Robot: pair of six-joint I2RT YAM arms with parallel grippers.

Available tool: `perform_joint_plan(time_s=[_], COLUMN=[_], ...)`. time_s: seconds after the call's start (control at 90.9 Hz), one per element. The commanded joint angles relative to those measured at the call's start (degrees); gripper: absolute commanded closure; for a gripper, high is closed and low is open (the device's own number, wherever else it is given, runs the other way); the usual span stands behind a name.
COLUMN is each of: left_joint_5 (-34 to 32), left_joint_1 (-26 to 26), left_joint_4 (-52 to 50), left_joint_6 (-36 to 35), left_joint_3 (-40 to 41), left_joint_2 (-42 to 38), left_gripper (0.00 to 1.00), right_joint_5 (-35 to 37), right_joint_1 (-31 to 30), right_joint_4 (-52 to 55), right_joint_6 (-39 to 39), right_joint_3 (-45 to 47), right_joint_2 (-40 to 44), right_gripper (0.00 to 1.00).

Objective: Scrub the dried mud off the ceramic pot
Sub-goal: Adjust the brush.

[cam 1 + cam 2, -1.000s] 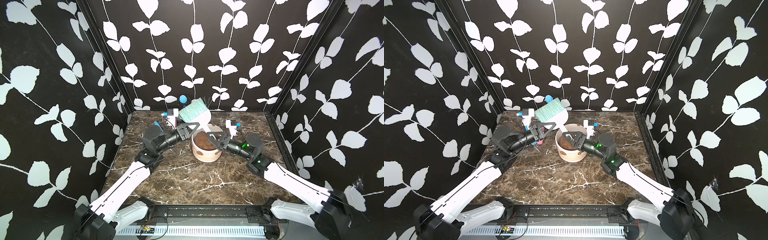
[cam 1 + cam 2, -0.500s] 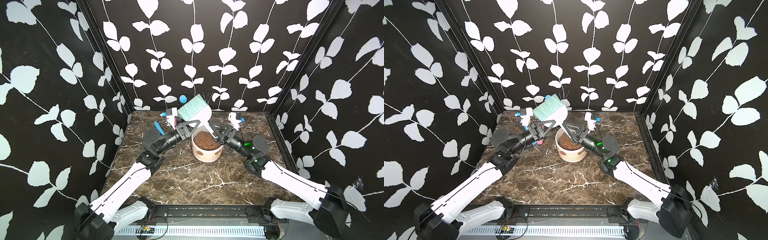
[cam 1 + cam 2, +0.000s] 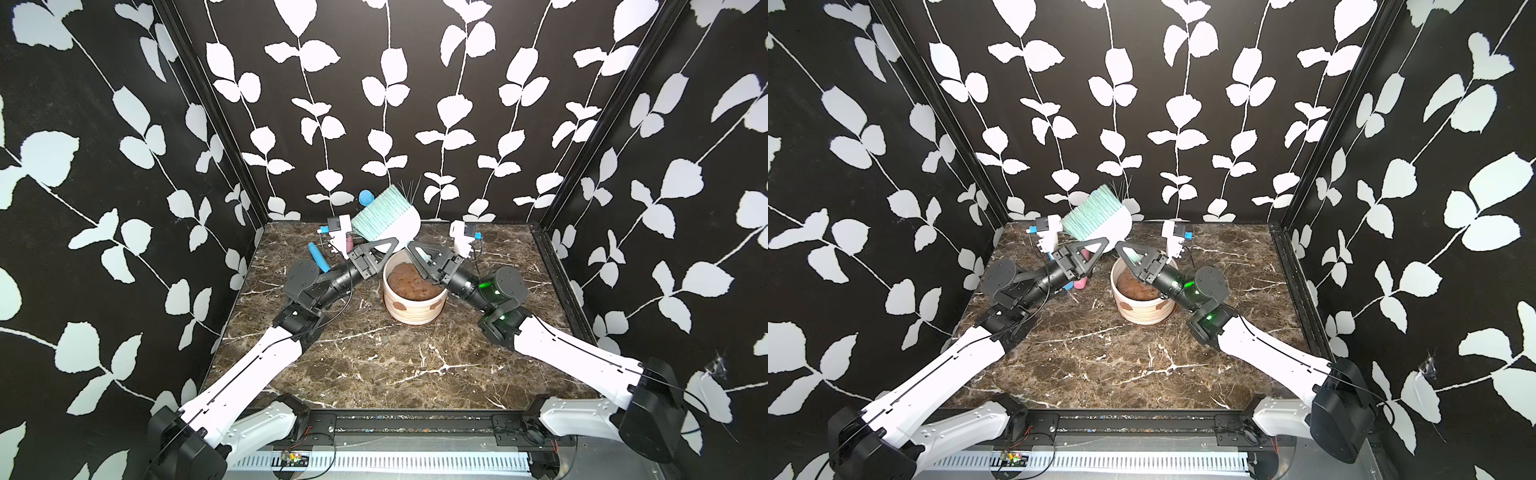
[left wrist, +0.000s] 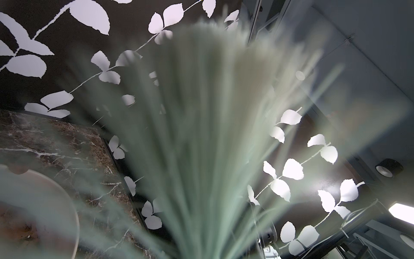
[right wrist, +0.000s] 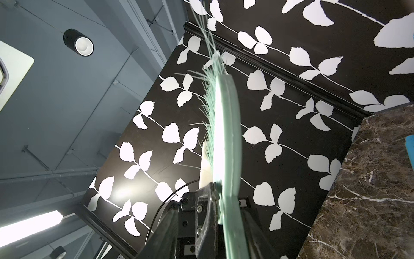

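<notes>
The ceramic pot (image 3: 415, 313) stands upright near the middle of the table (image 3: 374, 365), its axis vertical and its mouth facing up; it is a wide cream-white cylinder with ribbed grooves, and an orange saucer edge shows at its foot; brown soil (image 3: 411, 282) fills it nearly to the rim. Two flat reddish-brown blobs of dried mud (image 3: 400, 306) sit on the wall facing the camera, one toward each side, seen in both top views (image 3: 1126, 308).

A hand brush (image 3: 395, 222) with a white back and mint-green bristles hangs tilted above the pot's far rim; its bristles fan up and toward the back wall, its handle end points down at the pot. The left claw (image 3: 392, 243) is closed tight on the brush's lower part; in the left wrist view the blurred bristles (image 4: 201, 134) block most of the scene. The right claw (image 3: 411, 248) reaches in from the other side, over the soil; in the right wrist view the brush's thin edge (image 5: 226, 134) runs between its fingers, but I cannot tell whether they press on it.

Behind the left arm a blue stick-like tool (image 3: 320, 259) lies on the table, with a pink object (image 3: 1079, 283) just beside it.
</notes>
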State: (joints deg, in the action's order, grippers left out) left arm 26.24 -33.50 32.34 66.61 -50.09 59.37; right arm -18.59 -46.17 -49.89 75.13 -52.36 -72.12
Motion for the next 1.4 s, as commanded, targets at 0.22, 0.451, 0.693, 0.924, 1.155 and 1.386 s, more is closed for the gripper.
perform_joint_plan(time_s=[0.22,0.451,0.693,0.924,1.155,1.386], left_joint_5=[0.2,1.7,2.1,2.7,1.3,-4.1], left_joint_1=[-0.3,-0.4,-0.4,-0.5,-0.4,-0.2], left_joint_4=[0.1,1.9,2.7,3.0,-1.0,-31.8], left_joint_6=[-0.8,1.1,2.0,2.6,1.6,-16.9], left_joint_3=[1.5,1.4,2.4,3.4,4.9,0.2], left_joint_2=[-0.8,1.0,1.6,1.1,-1.2,-7.8], left_gripper=[1.00,1.00,1.00,1.00,0.46,0.02], right_joint_5=[5.7,6.1,5.2,5.1,2.2,-9.6], right_joint_1=[-0.5,-0.5,-0.5,-0.4,1.1,7.3], right_joint_4=[-3.1,-3.1,-2.1,-2.3,3.5,41.3], right_joint_6=[-4.4,-5.5,-7.1,-7.6,-7.8,-19.5], right_joint_3=[-0.8,-0.9,-2.5,-1.8,-0.9,-6.5], right_joint_2=[2.1,1.2,0.3,0.1,1.9,10.1], right_gripper=[0.46,0.50,0.74,1.00,1.00,1.00])
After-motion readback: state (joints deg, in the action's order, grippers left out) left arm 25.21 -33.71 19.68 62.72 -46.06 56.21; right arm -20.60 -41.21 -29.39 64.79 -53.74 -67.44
